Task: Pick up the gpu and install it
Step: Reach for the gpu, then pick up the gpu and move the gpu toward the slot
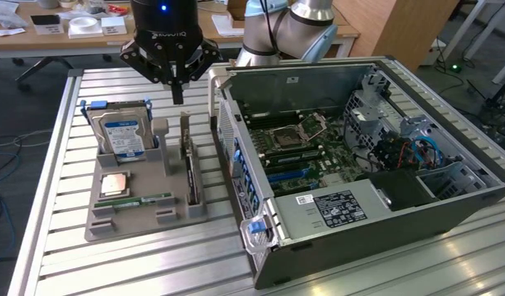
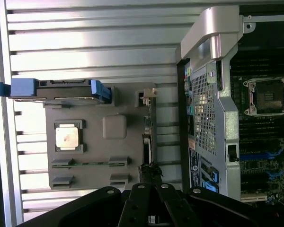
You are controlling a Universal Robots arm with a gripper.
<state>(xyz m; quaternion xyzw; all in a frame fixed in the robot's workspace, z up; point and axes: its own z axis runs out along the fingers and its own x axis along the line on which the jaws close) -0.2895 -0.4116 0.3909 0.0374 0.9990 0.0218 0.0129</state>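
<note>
the gripper hung clenched on nothing above the gpu, apart from it; the gpu stood on edge in the grey holder, on the exterior view's right side of it, between the hard drive and the open computer case

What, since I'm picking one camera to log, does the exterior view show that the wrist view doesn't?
Exterior view adds: the hard drive's label, plus the power supply and blue cables inside the case. Wrist view adds: the case's rear grille seen nearly face-on. Shared: the grey holder, the processor chip, the upright gpu, the motherboard socket, and the shut jaws poised over the gpu.
</note>
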